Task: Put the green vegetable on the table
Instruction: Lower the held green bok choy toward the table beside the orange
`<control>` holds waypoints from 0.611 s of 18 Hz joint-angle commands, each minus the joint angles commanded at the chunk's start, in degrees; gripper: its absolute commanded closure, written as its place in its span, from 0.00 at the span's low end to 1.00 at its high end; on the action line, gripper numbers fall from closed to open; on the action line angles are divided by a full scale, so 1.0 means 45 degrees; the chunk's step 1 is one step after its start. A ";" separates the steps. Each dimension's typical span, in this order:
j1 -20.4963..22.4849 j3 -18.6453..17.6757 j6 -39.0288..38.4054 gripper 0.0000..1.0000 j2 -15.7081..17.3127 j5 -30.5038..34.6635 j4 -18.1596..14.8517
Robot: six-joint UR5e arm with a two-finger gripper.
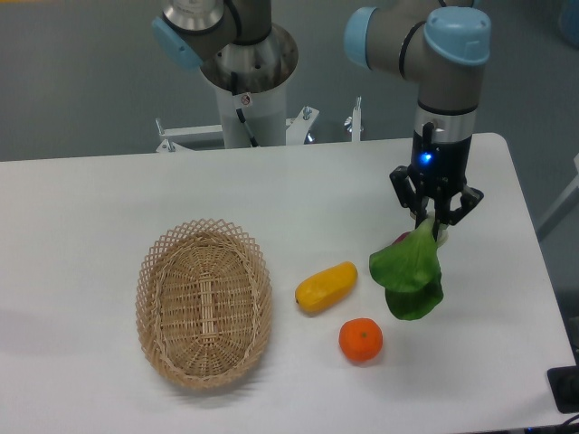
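Gripper (pixel 432 220) pinched on green vegetable (pixel 409 271) at pale stem end, leaves dangling near right edge of table (pixel 90 199). Looks light, floppy, likely slick plastic; stem probably best grip. Orange (pixel 361 340) close below.

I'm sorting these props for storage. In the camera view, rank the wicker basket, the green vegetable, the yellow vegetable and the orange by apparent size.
1. wicker basket
2. green vegetable, held by the gripper, so its lifted position may affect how big it looks
3. yellow vegetable
4. orange
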 joint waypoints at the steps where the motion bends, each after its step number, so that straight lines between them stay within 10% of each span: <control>1: 0.0000 -0.0019 0.0020 0.68 0.0000 0.0000 0.0019; 11: 0.0098 -0.0098 0.0332 0.68 -0.0156 0.0020 0.0078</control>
